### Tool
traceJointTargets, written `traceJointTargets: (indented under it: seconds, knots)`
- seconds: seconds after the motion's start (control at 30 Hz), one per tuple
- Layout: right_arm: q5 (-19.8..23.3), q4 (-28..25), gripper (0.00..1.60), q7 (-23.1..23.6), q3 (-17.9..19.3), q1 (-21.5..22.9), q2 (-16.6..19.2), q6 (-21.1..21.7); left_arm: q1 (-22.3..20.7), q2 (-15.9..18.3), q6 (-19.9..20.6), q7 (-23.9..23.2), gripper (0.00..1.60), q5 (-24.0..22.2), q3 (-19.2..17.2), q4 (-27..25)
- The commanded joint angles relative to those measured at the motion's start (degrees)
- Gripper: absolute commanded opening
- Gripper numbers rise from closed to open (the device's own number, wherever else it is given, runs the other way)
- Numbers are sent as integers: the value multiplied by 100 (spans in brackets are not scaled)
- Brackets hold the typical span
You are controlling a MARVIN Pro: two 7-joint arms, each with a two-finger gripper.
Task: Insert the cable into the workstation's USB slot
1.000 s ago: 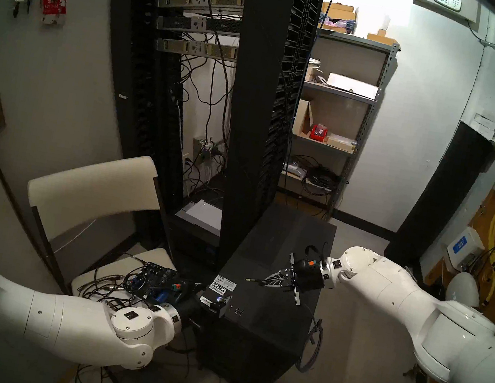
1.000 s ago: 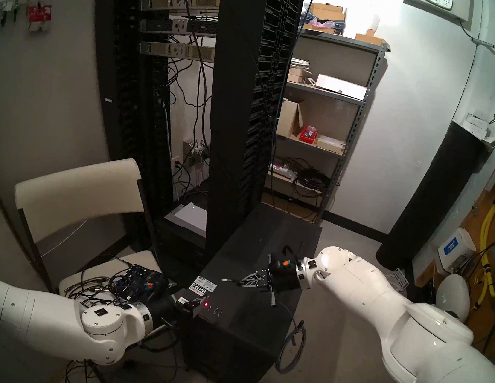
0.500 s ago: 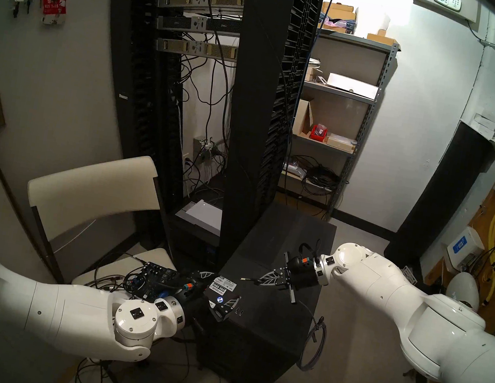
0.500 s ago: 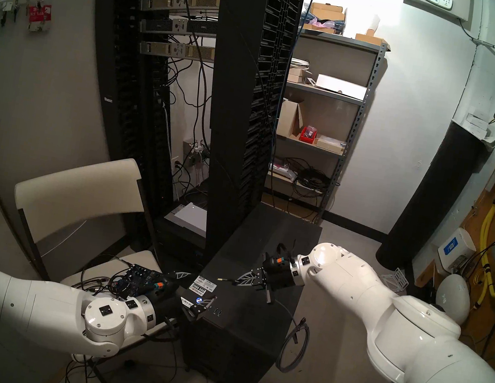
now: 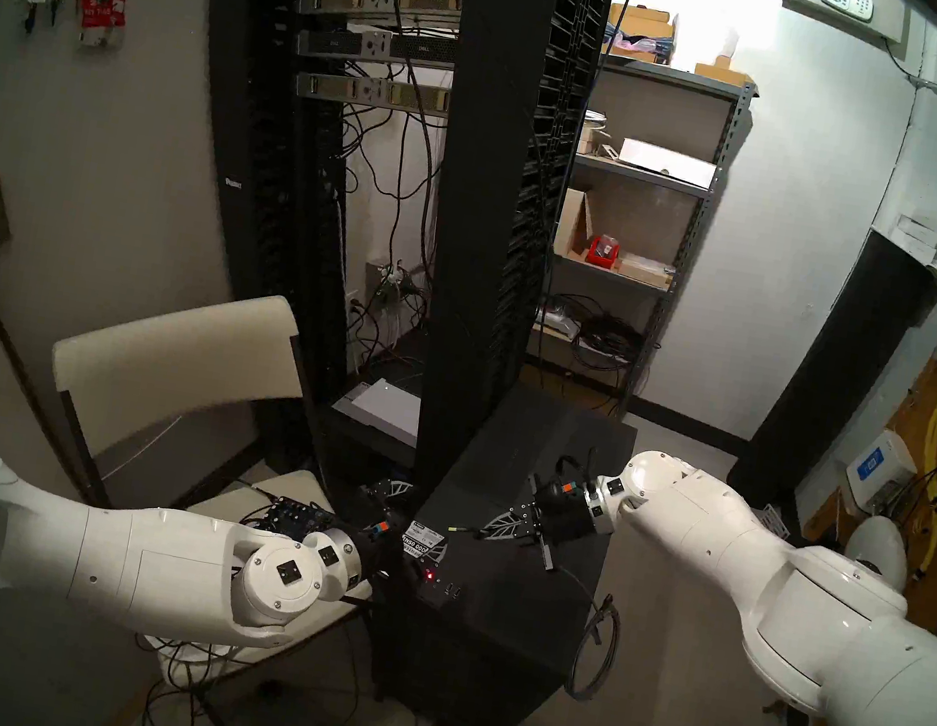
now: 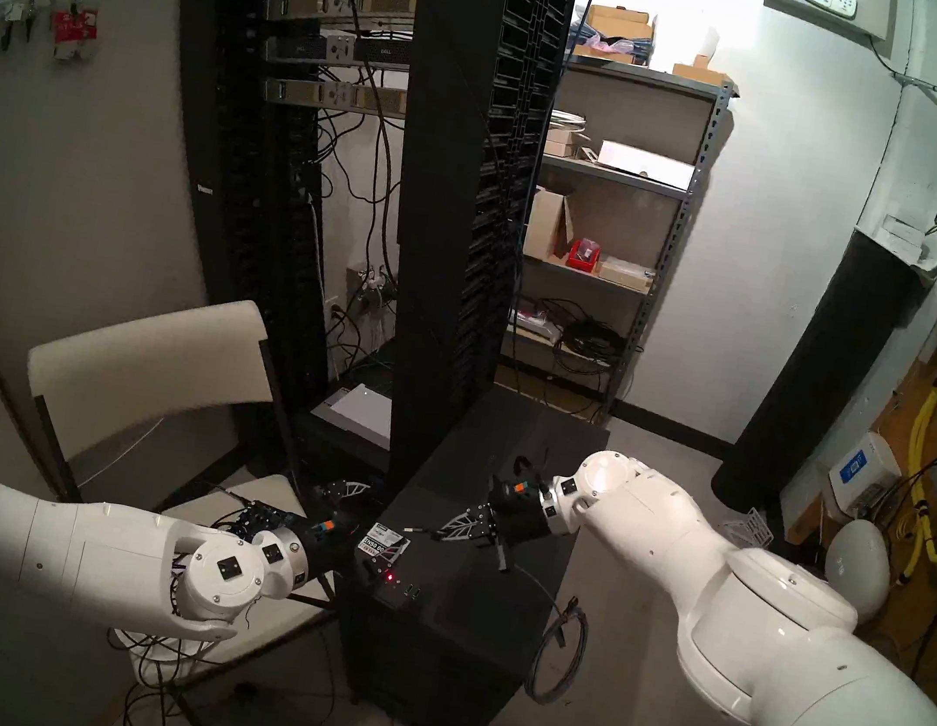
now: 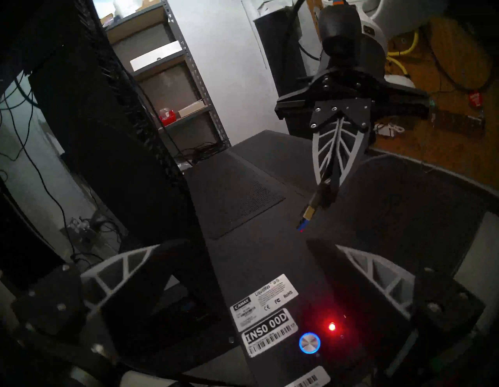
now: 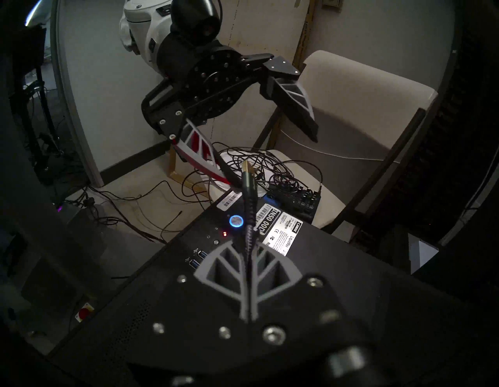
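right gripper [image 8: 249, 251] pinches the cable [image 8: 249, 189] above the workstation [image 5: 507, 604]; left gripper [image 8: 248, 140] gapes empty; usb slot [image 8: 195, 263] unfilled, insertion ahead.

The room is dim, with the brightest light on the white wall [image 5: 782, 219] behind the shelf [image 5: 643, 173], while the tall black rack [image 5: 497, 205] next to it is almost too dark to read. All pictures bend at the edges and have a dark round rim. In the wrist views the near fingers [image 8: 251, 281] look blurry, and a small red light [image 7: 331, 326] glows with a hazy ring.
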Motion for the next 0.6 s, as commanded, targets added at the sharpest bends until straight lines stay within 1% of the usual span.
traceJointTargets:
  seconds: [0.0,0.1,0.13,0.17,0.23,0.27,0.3,0.33,0.37,0.43,0.47,0.5,0.57]
  knots:
    - [-81,160,0,-6,-28,262,-314,83,-135,-188,287,51,160,242,47,-227]
    - [-226,261,0,-70,-91,326,-390,119,-142,-181,411,46,159,321,92,-278]
    - [-304,291,0,-133,-133,350,-418,147,-141,-182,413,49,154,357,105,-282]
    - [-287,345,0,-125,-110,346,-452,138,-140,-183,435,60,129,376,113,-295]
    - [-328,419,0,-105,-111,364,-498,128,-157,-182,494,60,112,418,129,-329]
    - [-349,437,0,-115,-114,368,-514,123,-161,-184,506,61,112,428,131,-340]
    - [-368,469,0,-118,-114,372,-537,115,-166,-185,527,59,102,437,132,-350]
    - [-376,480,0,-122,-113,372,-548,111,-175,-188,538,46,97,448,136,-352]
    - [-388,501,0,-121,-112,375,-561,104,-194,-195,585,40,72,487,152,-354]
    - [-416,549,0,-100,-106,382,-593,69,-179,-209,575,31,68,462,137,-342]
    - [-414,565,0,-80,-94,380,-606,58,-178,-215,598,37,70,464,136,-343]
    - [-420,575,0,-76,-89,380,-614,52,-176,-221,605,36,77,464,135,-339]
    - [-440,623,0,-56,-73,377,-651,21,-169,-250,627,16,78,474,137,-314]
